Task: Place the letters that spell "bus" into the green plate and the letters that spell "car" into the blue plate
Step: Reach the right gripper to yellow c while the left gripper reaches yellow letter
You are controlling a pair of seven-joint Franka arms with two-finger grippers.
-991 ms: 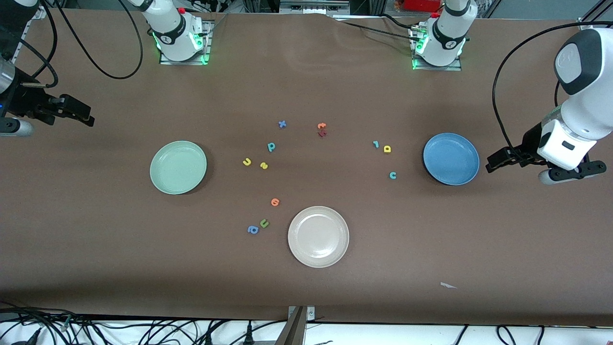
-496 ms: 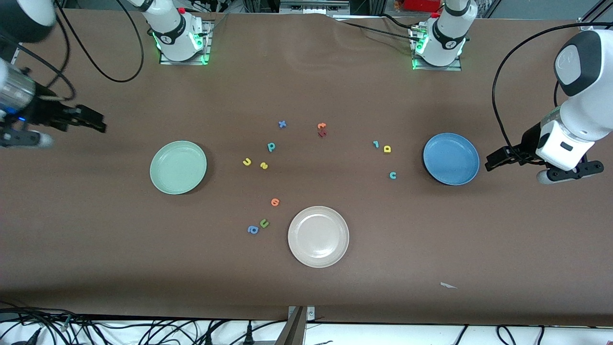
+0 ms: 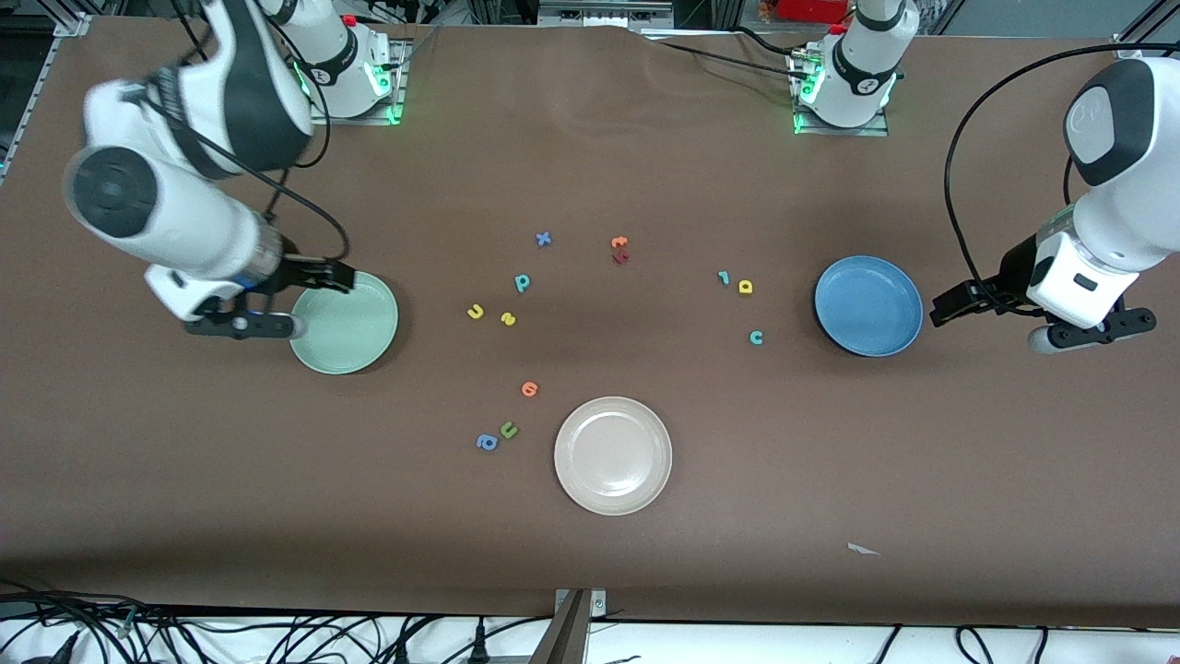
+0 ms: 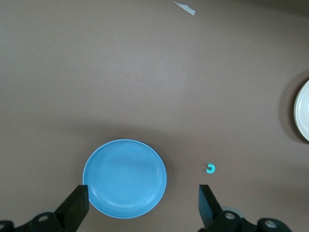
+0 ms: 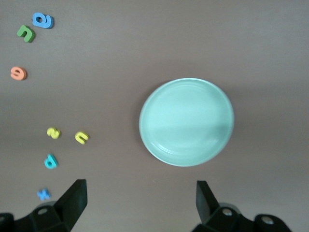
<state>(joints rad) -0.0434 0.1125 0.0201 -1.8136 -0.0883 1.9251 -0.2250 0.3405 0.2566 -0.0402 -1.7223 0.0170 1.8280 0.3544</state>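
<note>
On the desk (image 3: 184, 480), nr the right arm's end, sits the green plate (image 3: 359, 341); right pincer (image 3: 318, 275) hangs over its rim, fingers apart, nothing in them. Blue plate (image 3: 867, 305) sits nr the left arm's end; left pincer (image 3: 949, 307) is just beside it, over bare desk, fingers apart & empty too.

Btwn the plates, all loose on the desk: yellow u (image 3: 475, 312) and yellow s (image 3: 507, 319) side by side, teal p (image 3: 522, 282) a bit farther from the front cam. Toward the blue plate: teal r (image 3: 724, 277) just beside yellow a (image 3: 746, 287), teal c (image 3: 756, 337) nearer the cam.

White plate (image 3: 612, 455) lies nearest the cam, w/ blue a (image 3: 486, 443), green u (image 3: 508, 429) & an orange letter (image 3: 529, 389) beside it. Blue x (image 3: 543, 239) lies farther back.
</note>
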